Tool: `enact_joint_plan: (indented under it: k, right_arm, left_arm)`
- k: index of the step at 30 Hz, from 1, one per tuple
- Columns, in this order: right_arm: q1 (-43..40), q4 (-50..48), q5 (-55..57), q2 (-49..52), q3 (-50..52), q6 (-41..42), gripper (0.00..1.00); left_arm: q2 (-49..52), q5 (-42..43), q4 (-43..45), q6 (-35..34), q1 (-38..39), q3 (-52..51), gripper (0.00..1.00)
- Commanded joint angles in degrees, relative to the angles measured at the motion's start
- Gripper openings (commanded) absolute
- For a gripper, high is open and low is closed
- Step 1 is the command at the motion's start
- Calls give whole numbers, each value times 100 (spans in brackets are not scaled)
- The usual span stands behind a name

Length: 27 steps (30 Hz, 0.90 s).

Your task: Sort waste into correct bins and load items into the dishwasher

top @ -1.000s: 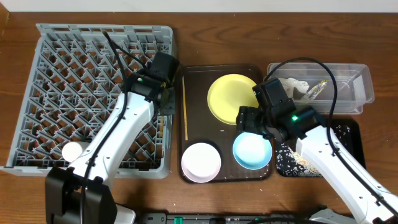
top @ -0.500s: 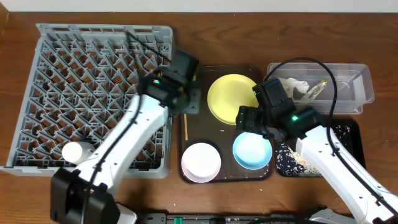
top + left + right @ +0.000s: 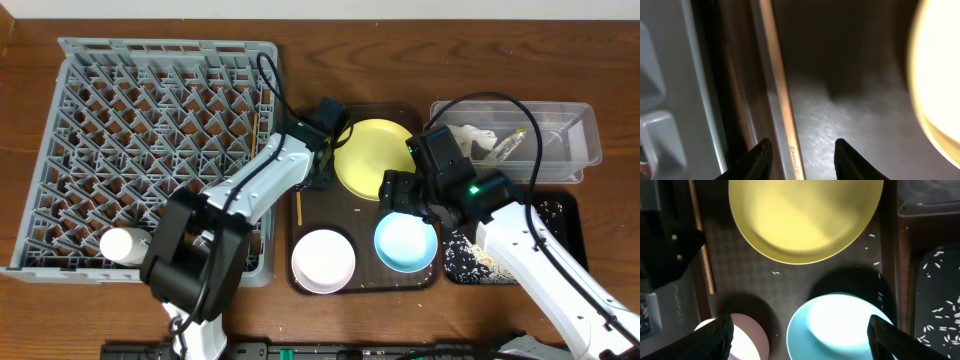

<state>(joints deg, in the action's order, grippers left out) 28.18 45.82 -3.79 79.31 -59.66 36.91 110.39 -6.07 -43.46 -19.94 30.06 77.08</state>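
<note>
Grey plastic dish rack (image 3: 150, 100) fills the table at 9 o'clock of the brown tray (image 3: 366, 232). The yellow plate (image 3: 375, 160) sits at the tray's 12 o'clock end. What the coming pick turns on is the chopstick (image 3: 298, 205). It lies flat along the tray's 9 o'clock edge with its long axis running from 12 to 6, parallel to the rack's near wall. The left gripper (image 3: 802, 159) hangs right over it, fingers apart. In the wrist view the stick passes between them, nearer the finger at 7 o'clock (whether a second stick lies against it I cannot tell). The right gripper (image 3: 800, 337), also spread, hovers at 3 o'clock beyond the plate. So the left arm looks the one to close across the stick's width.
</note>
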Motion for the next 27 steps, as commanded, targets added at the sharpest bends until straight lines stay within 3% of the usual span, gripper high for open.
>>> enact_joint_plan:
  k: [1,8,13,25,27]
  right_arm:
    - [-46,9,94,-57,-31,76,83]
    - [-46,4,96,-57,-31,79,84]
    - [-46,9,94,-57,-31,79,83]
    - [-46,11,92,-57,-31,79,83]
    - [-48,9,57,-57,-31,79,83]
  left_arm:
    - [299,-535,4,-299,-11,-44,41]
    - [599,98,280,-291,-9,-44,40]
    - [625,109,308,-398,-15,-46,32]
    - [708,114,245,-999,-15,-133,31]
    - [789,111,247,-1069,-15,-133,27]
